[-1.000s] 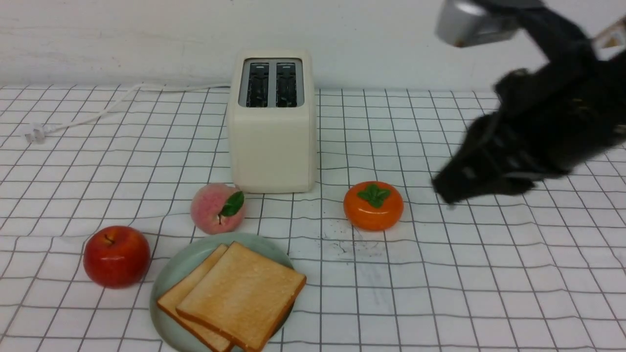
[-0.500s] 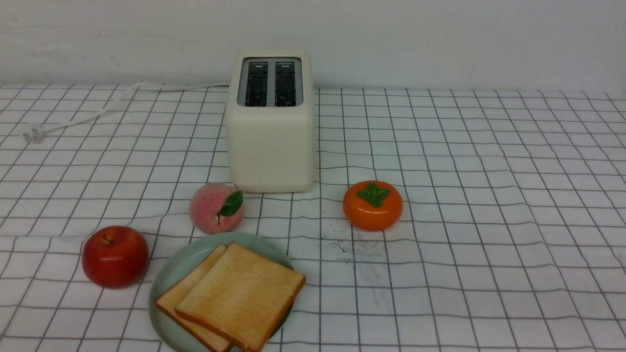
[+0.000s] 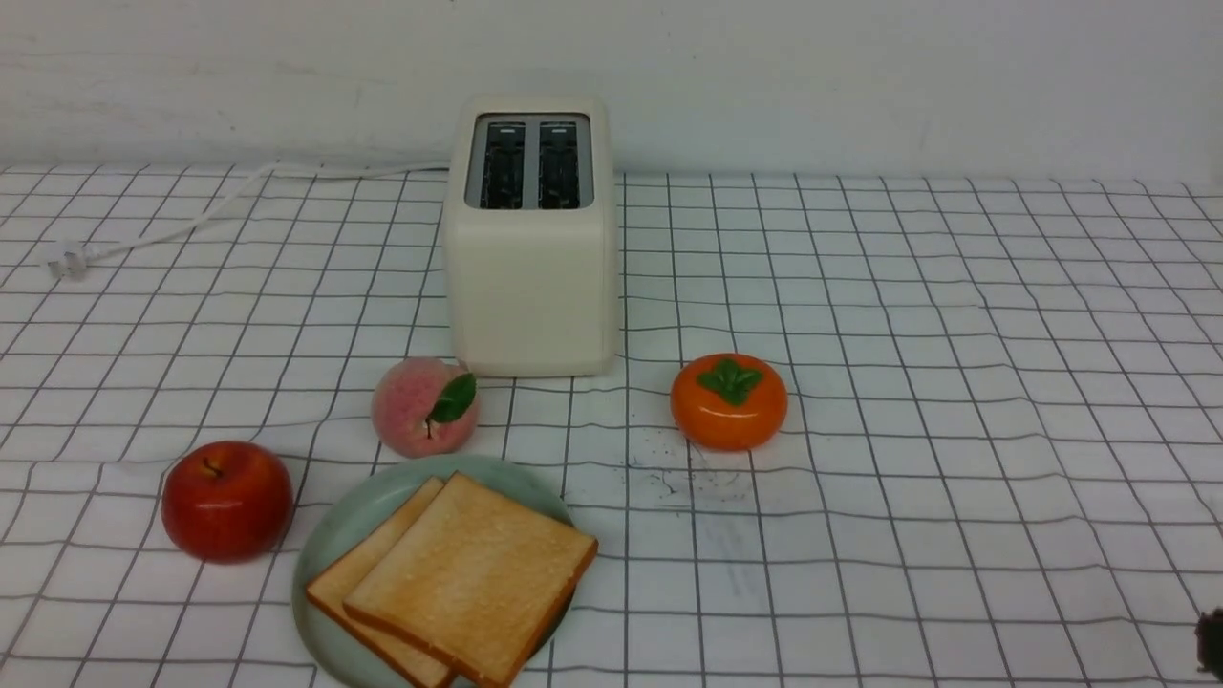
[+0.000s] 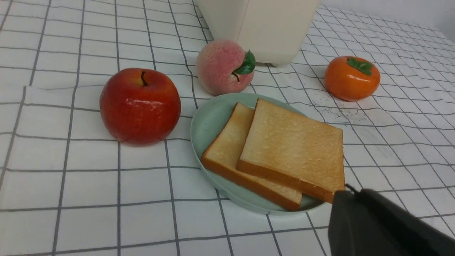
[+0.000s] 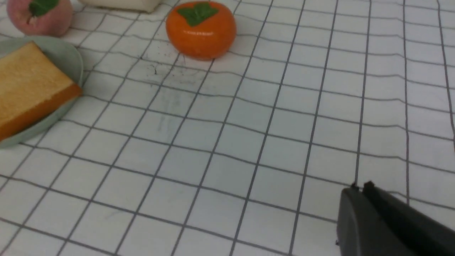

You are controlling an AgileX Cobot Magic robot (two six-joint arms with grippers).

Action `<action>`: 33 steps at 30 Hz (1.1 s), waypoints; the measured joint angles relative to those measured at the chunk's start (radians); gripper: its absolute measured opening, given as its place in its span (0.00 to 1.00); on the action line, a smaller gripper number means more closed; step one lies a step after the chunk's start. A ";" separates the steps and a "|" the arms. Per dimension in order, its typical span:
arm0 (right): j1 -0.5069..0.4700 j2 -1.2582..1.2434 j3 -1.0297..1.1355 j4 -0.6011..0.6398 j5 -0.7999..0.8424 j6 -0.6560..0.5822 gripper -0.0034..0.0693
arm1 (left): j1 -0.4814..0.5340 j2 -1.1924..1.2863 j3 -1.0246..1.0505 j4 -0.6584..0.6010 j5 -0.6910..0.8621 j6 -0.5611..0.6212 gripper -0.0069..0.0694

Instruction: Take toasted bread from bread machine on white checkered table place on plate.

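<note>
Both slices of toasted bread (image 3: 470,577) lie overlapped on my plate (image 3: 346,535), golden faces up, orange-brown crusts showing. The bread machine (image 3: 531,239) stands behind on the desk (image 3: 955,459), both slots dark and bare. My left fingers (image 4: 350,193) are pressed together well above the table, short of the plate; my right fingers (image 5: 360,188) are pressed together too, high over bare cloth
</note>
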 joint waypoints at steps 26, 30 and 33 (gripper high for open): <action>-0.416 -0.487 0.332 0.141 -0.095 -0.073 0.02 | 0.000 0.000 0.000 -0.001 0.000 0.000 0.11; -0.418 -0.487 0.340 0.184 -0.098 -0.129 0.02 | 0.000 0.000 0.000 -0.001 0.000 0.000 0.11; -0.436 -0.487 0.359 0.283 -0.123 -0.274 0.02 | 0.000 0.000 0.000 -0.001 0.000 0.000 0.12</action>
